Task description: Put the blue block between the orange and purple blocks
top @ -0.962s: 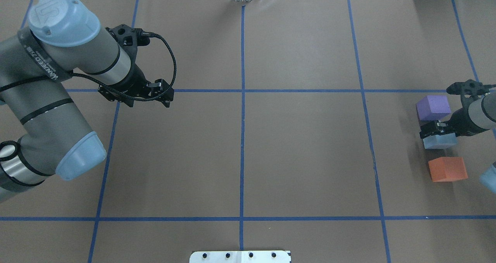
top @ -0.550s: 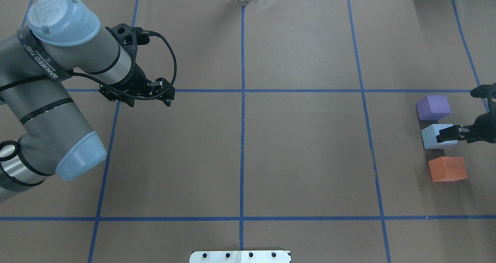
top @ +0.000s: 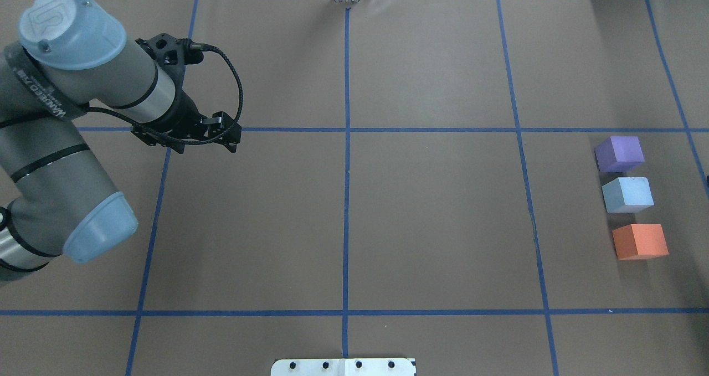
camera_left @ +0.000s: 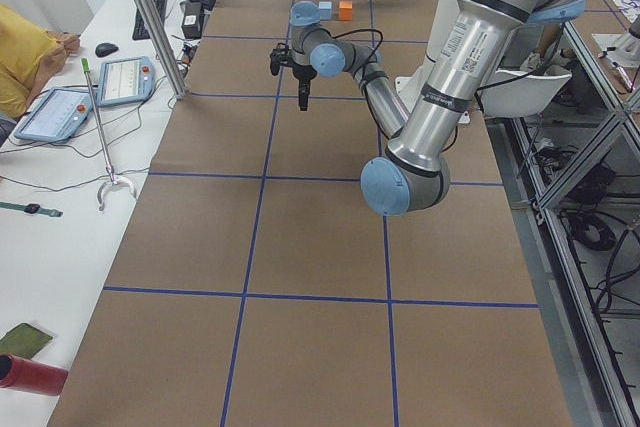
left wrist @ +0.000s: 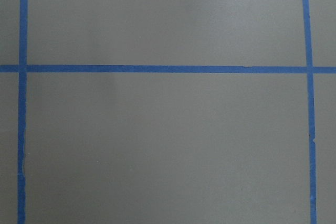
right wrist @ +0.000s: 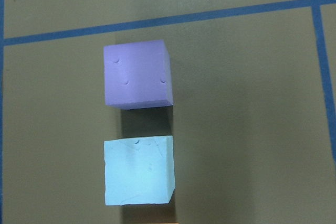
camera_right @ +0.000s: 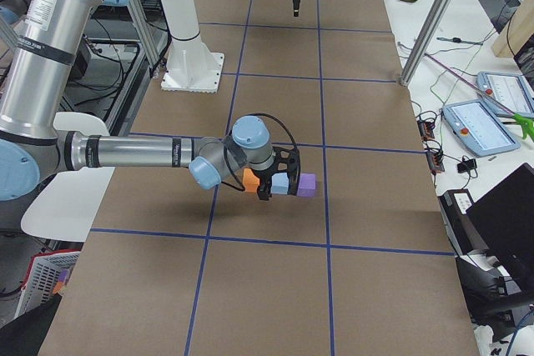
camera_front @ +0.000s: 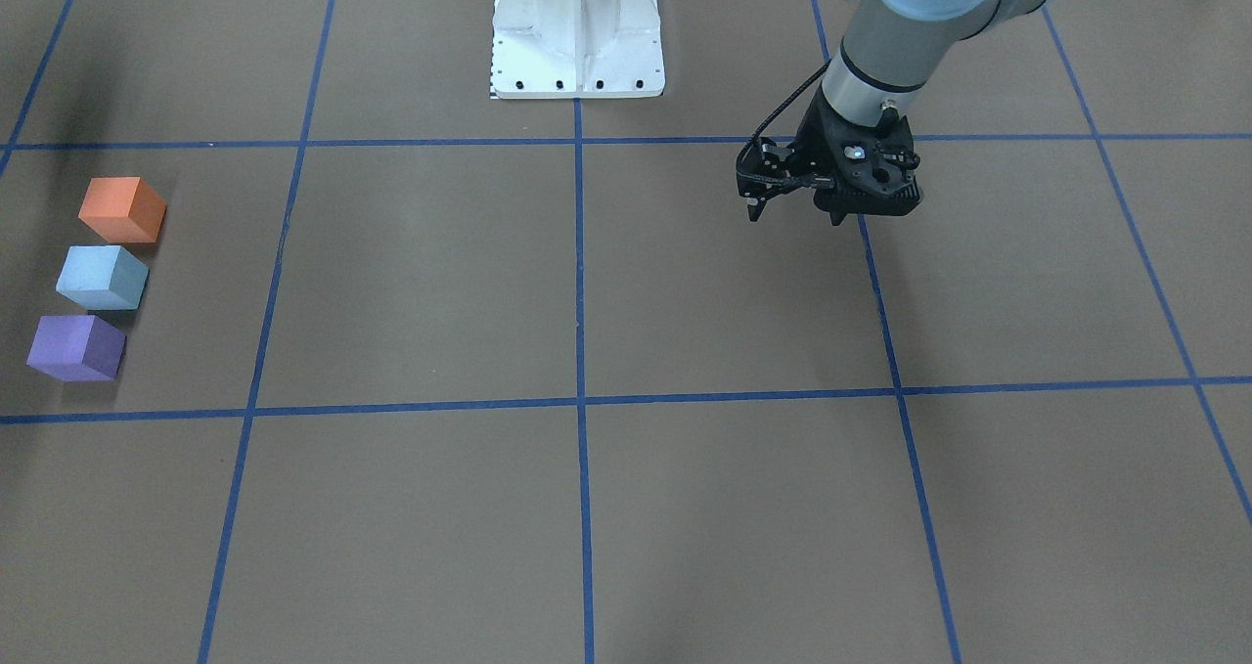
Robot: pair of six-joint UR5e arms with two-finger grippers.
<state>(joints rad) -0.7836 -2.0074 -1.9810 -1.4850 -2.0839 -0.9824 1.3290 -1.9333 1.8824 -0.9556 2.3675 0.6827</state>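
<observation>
The blue block [top: 627,194] sits on the table at the right, in a row between the purple block [top: 619,153] and the orange block [top: 640,241], with small gaps. The front view shows the same row: orange [camera_front: 119,208], blue [camera_front: 101,277], purple [camera_front: 74,347]. The right wrist view looks down on purple [right wrist: 137,74] and blue [right wrist: 139,170]. My right gripper [camera_right: 265,185] shows only in the side views, just beside the row; I cannot tell its state. My left gripper [top: 206,146] hangs open and empty on the left in the overhead view, right of centre in the front view [camera_front: 796,216].
Blue tape lines divide the brown table into squares. The robot's white base plate [camera_front: 577,28] stands at the near middle edge. Operators' tablets and cables lie beside the table in the side views.
My right gripper has let go of the blue block and pulled back to the right, out of the overhead view. The left arm has shifted slightly left.
</observation>
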